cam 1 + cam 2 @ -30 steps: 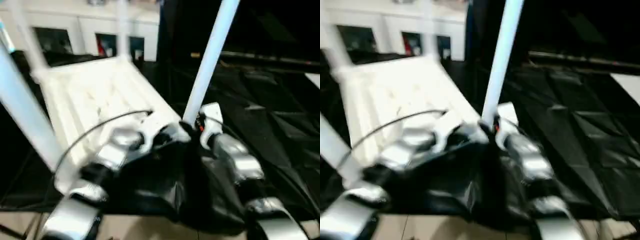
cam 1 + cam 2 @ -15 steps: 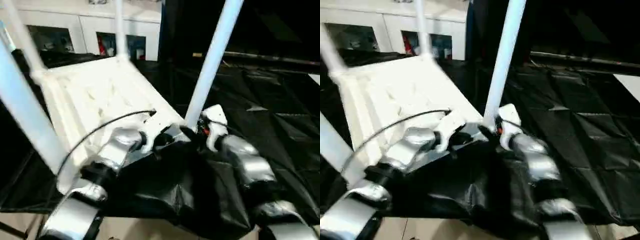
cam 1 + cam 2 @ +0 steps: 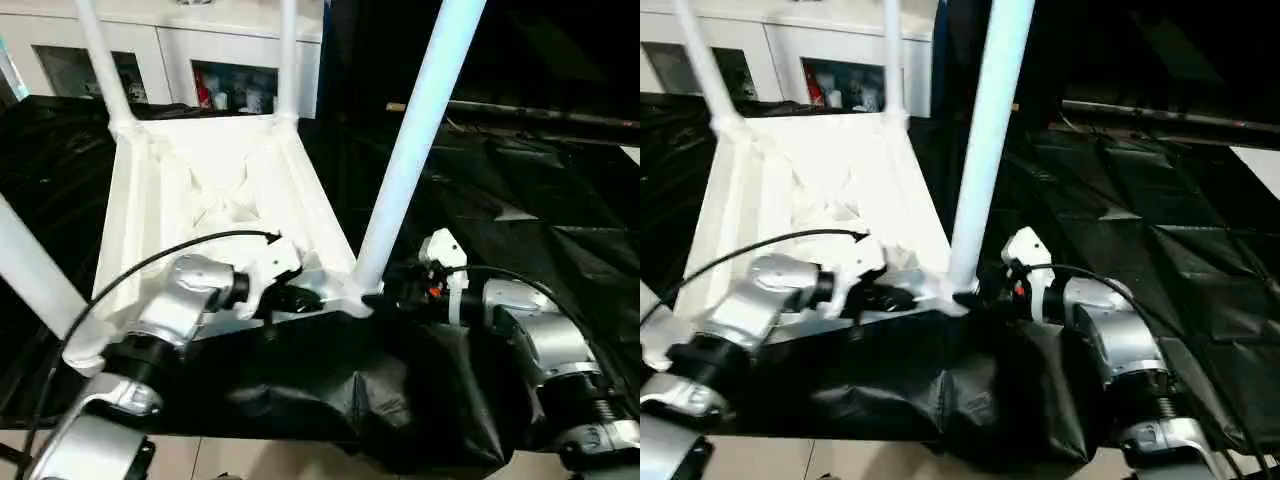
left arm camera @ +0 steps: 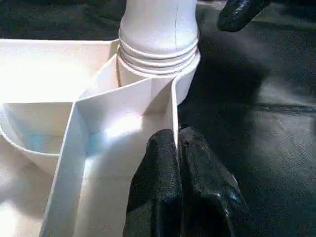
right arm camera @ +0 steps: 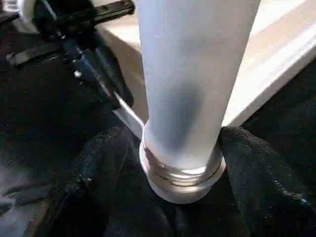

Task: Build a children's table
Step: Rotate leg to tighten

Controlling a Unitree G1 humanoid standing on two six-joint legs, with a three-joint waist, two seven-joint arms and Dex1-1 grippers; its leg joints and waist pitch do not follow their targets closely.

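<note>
The white plastic rectangular tabletop is seen lying upside down, ribbed underside up, on a worktop covered with crumpled black sheeting. Long white tapered tubular legs stand up from its corner sockets: two at the far corners, one at the near left corner, and one at the near right corner, whose threaded base is seated in the round socket.

The left pincer is held together, its black fingers pressed side by side over the thin rim wall of the tabletop just beside that near right socket. The right pincer is spread apart, one black finger on each side of the near right leg's base; whether the fingers press on the leg cannot be told.

A white cabinet with glass doors is seen beyond the worktop's far edge.
</note>
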